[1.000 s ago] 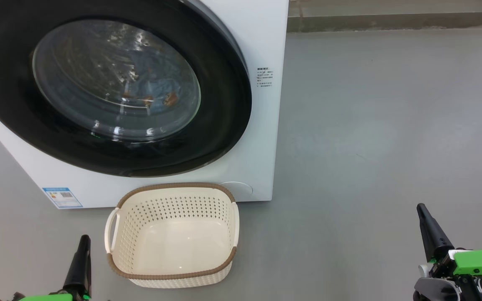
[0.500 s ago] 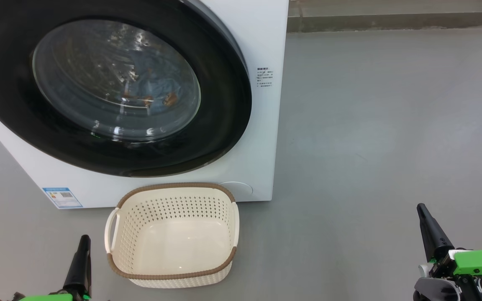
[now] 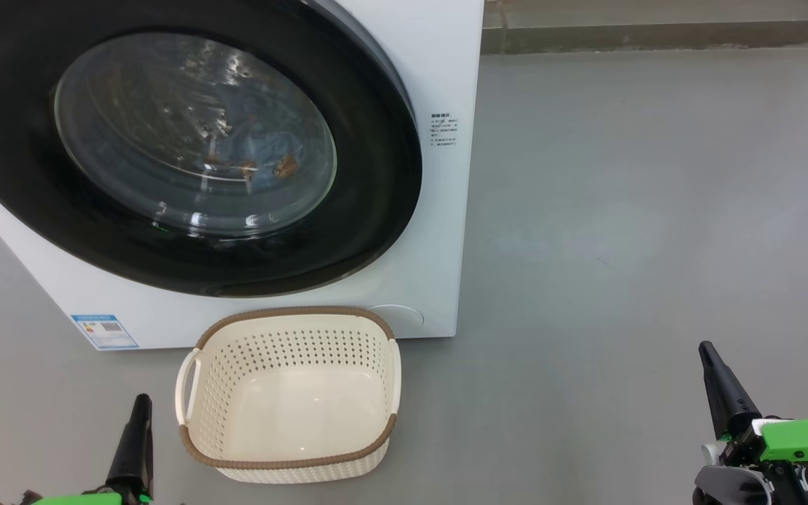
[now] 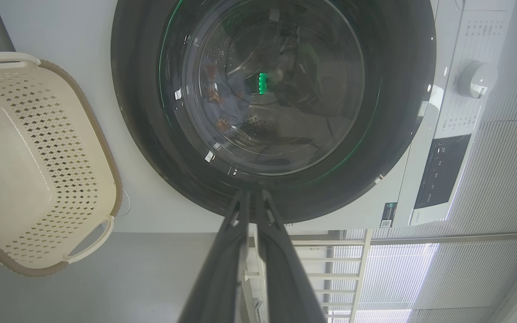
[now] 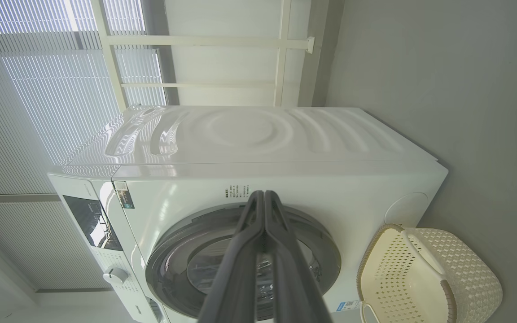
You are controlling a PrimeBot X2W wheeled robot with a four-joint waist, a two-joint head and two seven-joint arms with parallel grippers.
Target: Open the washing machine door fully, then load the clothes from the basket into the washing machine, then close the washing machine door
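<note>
Grey bare floor (image 3: 621, 210) runs across the right and bottom of the head view, with the washing machine (image 3: 446, 70) filling the upper left. The washing machine door (image 3: 376, 210) looks shut, its black rim lying flat against the white front. Through the glass the clothes (image 3: 257, 144) show as blue fabric with orange-brown marks, inside the drum. The basket (image 3: 292, 312) stands on the floor just below the door at lower centre, with nothing in it.

The left pincer (image 3: 142, 407) rises at the lower left of the frame, just beside the basket's left handle. The right pincer (image 3: 709, 354) is at the lower right, well apart from both basket and machine. Both are clenched on nothing: in each wrist view the two dark fingers (image 4: 222, 269) run pressed together to the tip.

By my reading the task looks complete, with loading done and the door closed. If the door needs a last press to latch, it lies up-frame from both pincers and left of the right one. The left arm is the nearer, with the basket between it and the machine's front on its right side.
</note>
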